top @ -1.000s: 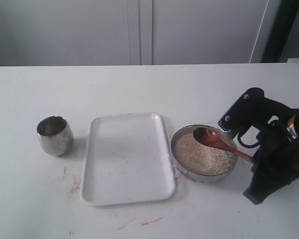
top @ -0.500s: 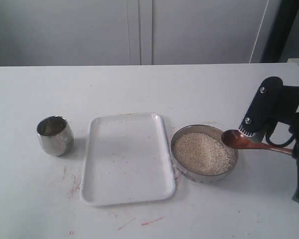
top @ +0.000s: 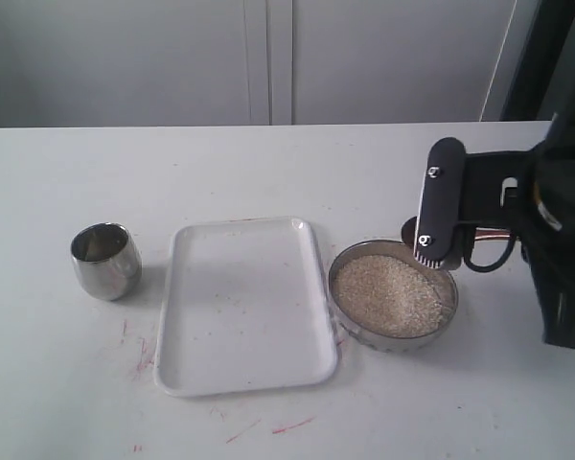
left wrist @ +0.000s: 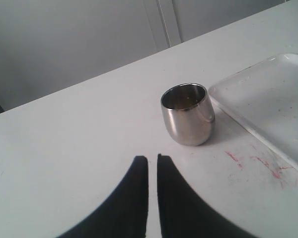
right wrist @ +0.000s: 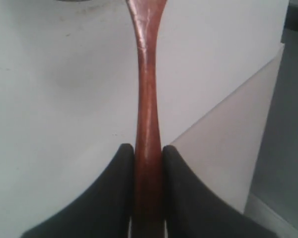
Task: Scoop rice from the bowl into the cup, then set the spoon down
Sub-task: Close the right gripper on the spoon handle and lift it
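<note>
Spoon (right wrist: 148, 99) clamped by its handle in the right pincer (right wrist: 148, 148), poised at the bowl's (top: 364, 333) one o'clock.
Long grip lets it reach the rice (top: 388, 292); cup (top: 105, 261) waits at nine o'clock; left pincer (left wrist: 150, 159) narrow, empty.

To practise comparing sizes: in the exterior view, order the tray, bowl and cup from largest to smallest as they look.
1. Tray, clearly the largest.
2. Bowl.
3. Cup, the smallest.
All three seem about equally far from the camera, so the order holds.
</note>
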`<state>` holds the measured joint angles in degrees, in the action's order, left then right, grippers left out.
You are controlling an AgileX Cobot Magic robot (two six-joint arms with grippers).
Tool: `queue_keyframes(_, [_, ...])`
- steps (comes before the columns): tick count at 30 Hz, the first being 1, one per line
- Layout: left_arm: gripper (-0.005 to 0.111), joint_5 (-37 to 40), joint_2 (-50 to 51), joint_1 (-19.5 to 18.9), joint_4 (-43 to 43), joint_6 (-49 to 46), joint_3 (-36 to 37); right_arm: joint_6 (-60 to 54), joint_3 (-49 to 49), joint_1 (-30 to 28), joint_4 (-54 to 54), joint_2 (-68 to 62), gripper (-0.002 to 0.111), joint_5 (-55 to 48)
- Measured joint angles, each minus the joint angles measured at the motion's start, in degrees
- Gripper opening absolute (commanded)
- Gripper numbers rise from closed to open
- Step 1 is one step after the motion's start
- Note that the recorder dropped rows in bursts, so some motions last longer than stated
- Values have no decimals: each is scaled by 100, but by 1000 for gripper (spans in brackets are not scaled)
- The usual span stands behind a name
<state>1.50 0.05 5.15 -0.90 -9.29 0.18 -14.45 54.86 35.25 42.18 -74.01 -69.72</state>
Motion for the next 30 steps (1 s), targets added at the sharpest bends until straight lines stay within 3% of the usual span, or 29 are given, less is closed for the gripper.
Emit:
queue_keyframes(9, [14, 0, 0, 0, 0, 0, 0, 382, 0, 147, 1051, -782, 1, 0])
queue_keyframes(30, [14, 0, 0, 0, 0, 0, 0, 431, 0, 176, 1039, -1650, 1, 8])
